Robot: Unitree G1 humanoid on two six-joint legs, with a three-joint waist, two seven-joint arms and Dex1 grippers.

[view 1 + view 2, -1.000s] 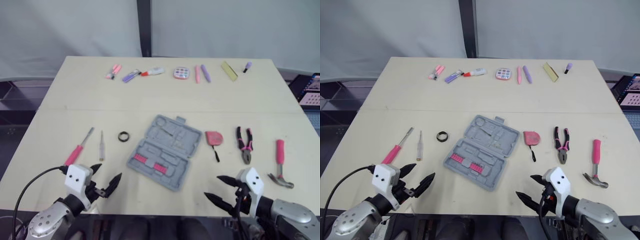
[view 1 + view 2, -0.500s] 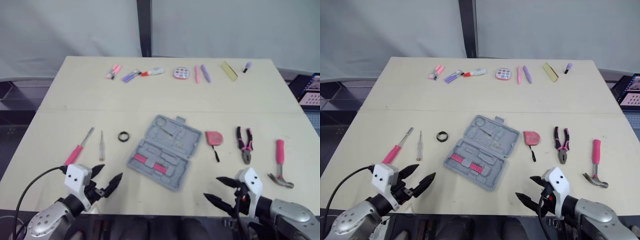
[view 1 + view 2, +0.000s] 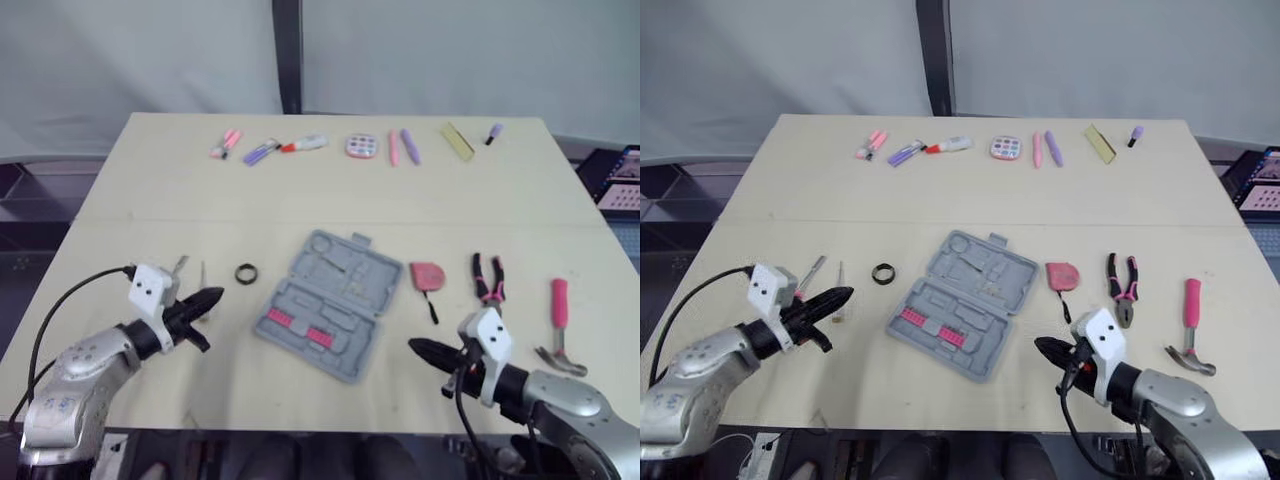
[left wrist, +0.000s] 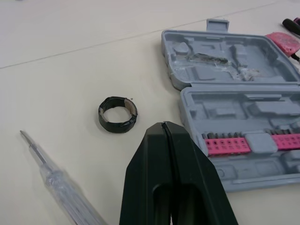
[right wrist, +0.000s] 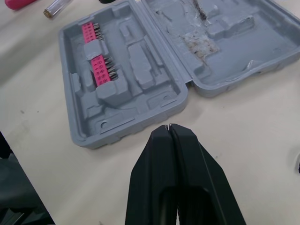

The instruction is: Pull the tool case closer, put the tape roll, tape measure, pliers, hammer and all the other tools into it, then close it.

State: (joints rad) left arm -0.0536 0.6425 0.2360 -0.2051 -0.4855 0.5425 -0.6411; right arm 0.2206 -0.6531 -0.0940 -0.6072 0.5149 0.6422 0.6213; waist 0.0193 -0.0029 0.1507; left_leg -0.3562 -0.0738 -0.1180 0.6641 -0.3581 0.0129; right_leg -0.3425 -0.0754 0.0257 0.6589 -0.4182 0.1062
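Observation:
The grey tool case [image 3: 330, 300] lies open at the table's middle, with pink bit strips in its near half. To its left lie the black tape roll [image 3: 248, 272] and a clear-handled screwdriver [image 3: 839, 290]. My left gripper [image 3: 212, 296] is shut and empty, its tip just short of the tape roll [image 4: 117, 114]. The pink tape measure [image 3: 428, 275], pliers [image 3: 489, 285] and pink-handled hammer [image 3: 558, 320] lie to the case's right. Shut and empty as well, my right gripper [image 3: 418, 348] points at the case's near right corner [image 5: 140, 70].
A row of small items lines the far side: a pink clip [image 3: 227, 143], purple marker [image 3: 261, 152], white tube [image 3: 305, 144], round palette [image 3: 361, 146], two pens [image 3: 402, 147], yellow block [image 3: 458, 141]. A screen [image 3: 618, 180] stands off the table's right edge.
Both grippers have gone from open to shut. The left arm has moved forward toward the tape roll, covering the pink-handled screwdriver; the right has moved forward and left toward the case.

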